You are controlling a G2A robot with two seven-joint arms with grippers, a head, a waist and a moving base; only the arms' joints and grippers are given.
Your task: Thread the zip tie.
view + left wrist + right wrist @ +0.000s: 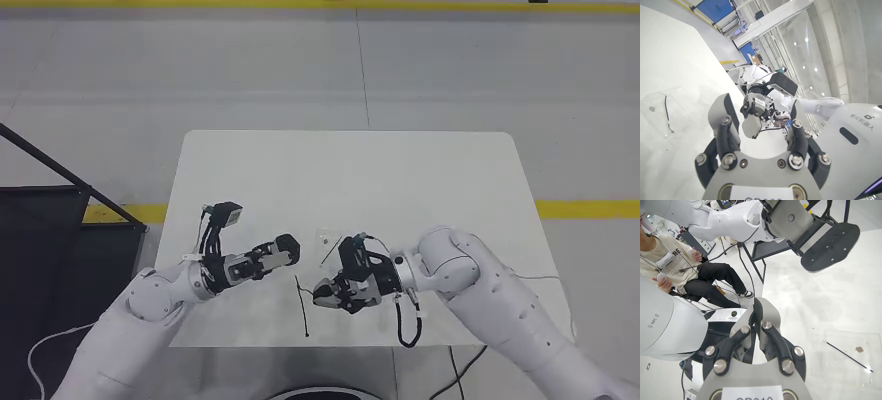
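At desk [400, 170] front-centre | my L gripper [762, 106] wide, empty, faces R gripper [757, 306], prob. to receive tie | R gripper pinched shut | zip tie [848, 355] on clear sheet [838, 336] just beside, ungripped.

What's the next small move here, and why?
Probably bring the open, empty left gripper across to the zip tie and take one free end. The right gripper appears shut on the tie's middle, and the tie is straight, not yet looped.
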